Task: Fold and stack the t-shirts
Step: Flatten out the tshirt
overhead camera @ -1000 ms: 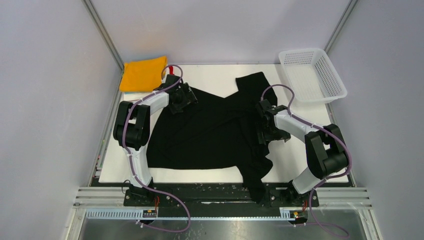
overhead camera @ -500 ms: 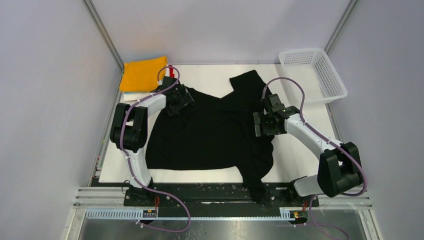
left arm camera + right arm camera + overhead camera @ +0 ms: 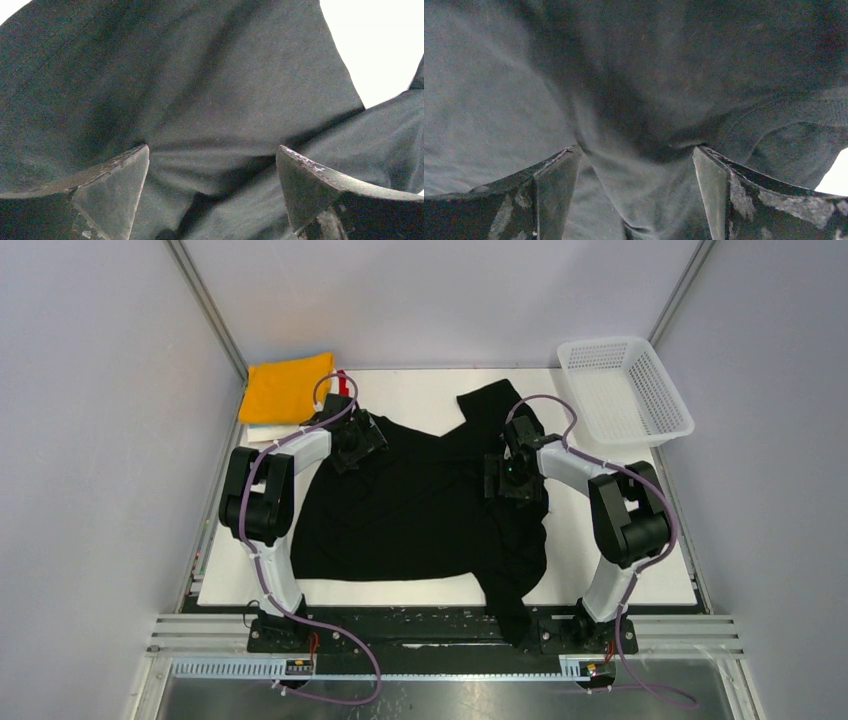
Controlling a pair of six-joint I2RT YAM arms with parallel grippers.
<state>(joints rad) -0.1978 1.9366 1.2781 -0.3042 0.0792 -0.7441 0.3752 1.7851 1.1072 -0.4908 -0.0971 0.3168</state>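
A large black t-shirt [image 3: 420,505] lies spread and wrinkled on the white table [image 3: 610,560]. One part hangs over the near edge, and a sleeve [image 3: 490,405] points to the back. My left gripper [image 3: 356,440] sits on the shirt's far left corner. In the left wrist view it [image 3: 212,147] is open, with black cloth bunched between its fingers [image 3: 115,187]. My right gripper [image 3: 510,477] sits on the shirt's right part. It [image 3: 635,148] is open over a raised fold of cloth. A folded orange-yellow shirt [image 3: 288,388] lies at the back left on a pale folded one [image 3: 262,427].
A white plastic mesh basket [image 3: 625,390] stands at the back right corner. A small red piece [image 3: 343,376] shows beside the orange-yellow shirt. Grey walls and metal frame posts close in the table on both sides. Purple cables loop over both arms.
My right gripper has moved left and toward the back along the shirt, and its arm has swung in. The shirt's back sleeve has shifted left. My left gripper has barely moved.
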